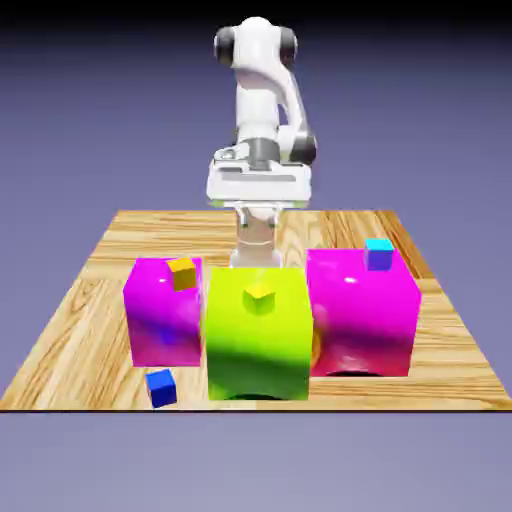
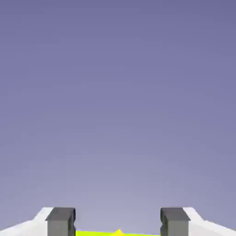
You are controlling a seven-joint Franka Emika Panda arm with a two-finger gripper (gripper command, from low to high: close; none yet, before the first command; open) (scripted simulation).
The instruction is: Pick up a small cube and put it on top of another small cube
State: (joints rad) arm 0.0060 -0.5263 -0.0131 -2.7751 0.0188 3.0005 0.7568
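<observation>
text: none readable | labels, brands, numbers, signs: none in either view | surfaces checked: blocks, cubes, arm, wooden tabletop [image 1: 100, 290], all plain

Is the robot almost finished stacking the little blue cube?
Not yet; nothing looks done. The small dark-blue cube sits alone on the table, near the front edge. The tool is open and empty, behind the lime block. Left: reach the cube, grab it and set it on another small cube.
</observation>
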